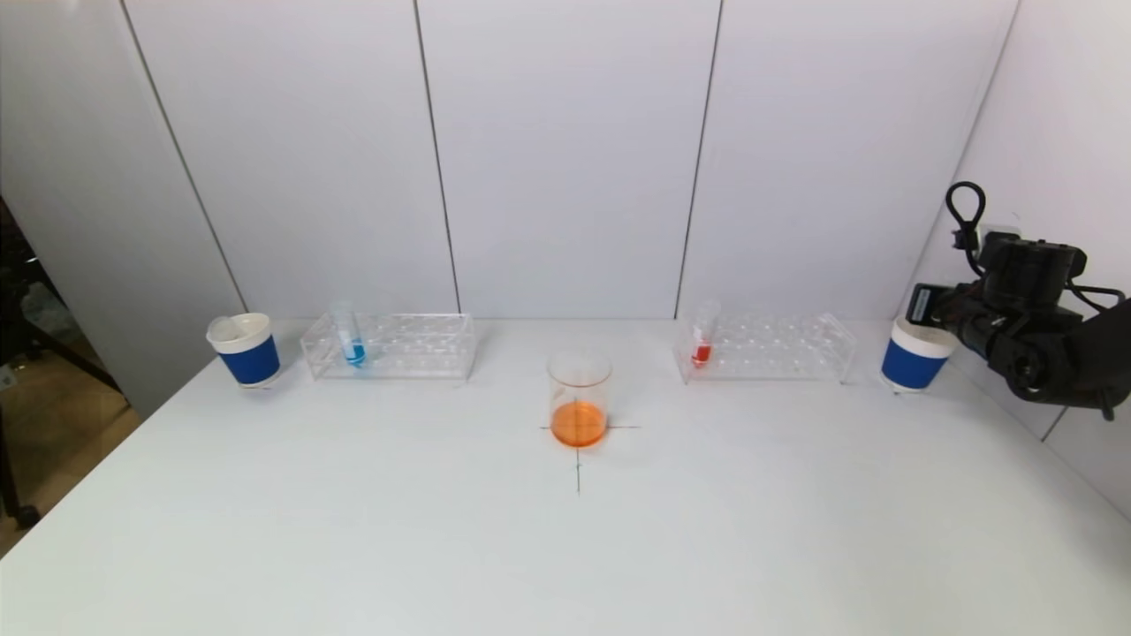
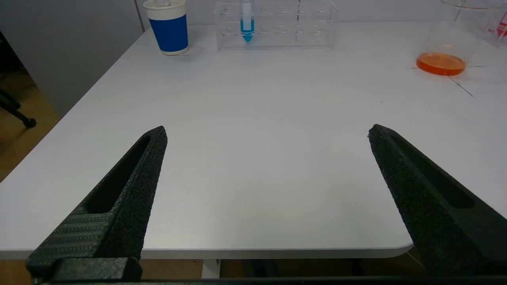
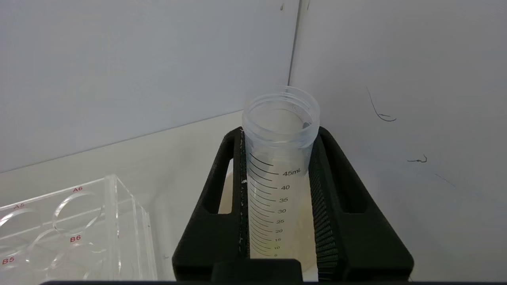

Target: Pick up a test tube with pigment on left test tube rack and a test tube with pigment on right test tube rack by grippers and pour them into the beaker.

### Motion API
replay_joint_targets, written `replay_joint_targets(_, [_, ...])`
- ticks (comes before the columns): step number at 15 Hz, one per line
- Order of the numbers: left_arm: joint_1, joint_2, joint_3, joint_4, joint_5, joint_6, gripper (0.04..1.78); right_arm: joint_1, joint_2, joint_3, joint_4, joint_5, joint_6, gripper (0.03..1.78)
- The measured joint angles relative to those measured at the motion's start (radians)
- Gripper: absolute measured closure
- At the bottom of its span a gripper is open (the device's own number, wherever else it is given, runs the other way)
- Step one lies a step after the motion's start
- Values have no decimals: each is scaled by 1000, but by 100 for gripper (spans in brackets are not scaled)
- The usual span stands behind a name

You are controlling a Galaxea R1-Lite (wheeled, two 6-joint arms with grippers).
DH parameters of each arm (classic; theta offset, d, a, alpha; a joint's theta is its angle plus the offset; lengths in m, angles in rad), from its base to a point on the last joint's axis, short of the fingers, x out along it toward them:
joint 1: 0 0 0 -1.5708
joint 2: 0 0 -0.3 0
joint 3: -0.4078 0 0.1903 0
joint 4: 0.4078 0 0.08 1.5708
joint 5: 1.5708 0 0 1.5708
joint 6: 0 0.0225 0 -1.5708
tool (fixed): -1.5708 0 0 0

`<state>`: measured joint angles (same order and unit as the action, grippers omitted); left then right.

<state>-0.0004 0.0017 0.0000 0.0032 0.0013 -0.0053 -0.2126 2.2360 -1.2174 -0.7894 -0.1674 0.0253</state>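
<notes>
A clear beaker [image 1: 579, 397] with orange liquid stands mid-table on a cross mark. The left rack [image 1: 415, 344] holds a tube of blue pigment [image 1: 353, 340], also in the left wrist view [image 2: 247, 23]. The right rack [image 1: 778, 346] holds a tube of red pigment [image 1: 702, 344]. My right gripper [image 3: 280, 132] is shut on an empty clear graduated tube [image 3: 277, 190], upright over the right blue cup [image 1: 912, 362] at the table's far right. My left gripper [image 2: 267, 128] is open and empty at the table's front edge, out of the head view.
A second blue cup [image 1: 246, 351] stands left of the left rack. White wall panels close in behind the racks and to the right of my right arm [image 1: 1034, 318]. The right rack's end [image 3: 79, 221] lies close beside my right gripper.
</notes>
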Motion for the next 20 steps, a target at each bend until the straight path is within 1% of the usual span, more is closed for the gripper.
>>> replay_joint_targets(2, [0,0,0,0,0,0,4,-1,-2,0,-1,1,0,110])
replay_joint_targets(4, [0,0,0,0,0,0,4,-1,-3,1,-1,1,-1,82])
replay_joint_targets(6, [0,0,0,0,0,0,4,-1,-4,2,-1,1,-1,48])
replay_joint_targets(7, [0,0,0,0,0,0,4,-1,-5,3,-1,1,0,35])
replay_joint_targets(8, [0,0,0,0,0,0,4,-1,-6,3,-2,1,-1,25])
replay_joint_targets(10, [0,0,0,0,0,0,4,-1,-8,4,-2,1,-1,9])
replay_joint_targets(11, [0,0,0,0,0,0,4,-1,-10,4,-2,1,-2,5])
replay_joint_targets(13, [0,0,0,0,0,0,4,1,-14,7,-8,5,-4,4])
replay_joint_targets(14, [0,0,0,0,0,0,4,5,-20,14,-31,20,-9,4])
replay_joint_targets(16, [0,0,0,0,0,0,4,17,-36,34,-104,88,-22,4])
replay_joint_targets(17, [0,0,0,0,0,0,4,29,-49,41,-149,130,-34,4])
replay_joint_targets(18, [0,0,0,0,0,0,4,40,-65,44,-176,156,-56,4])
replay_joint_targets(20, [0,0,0,0,0,0,4,81,-108,51,-189,179,-116,4])
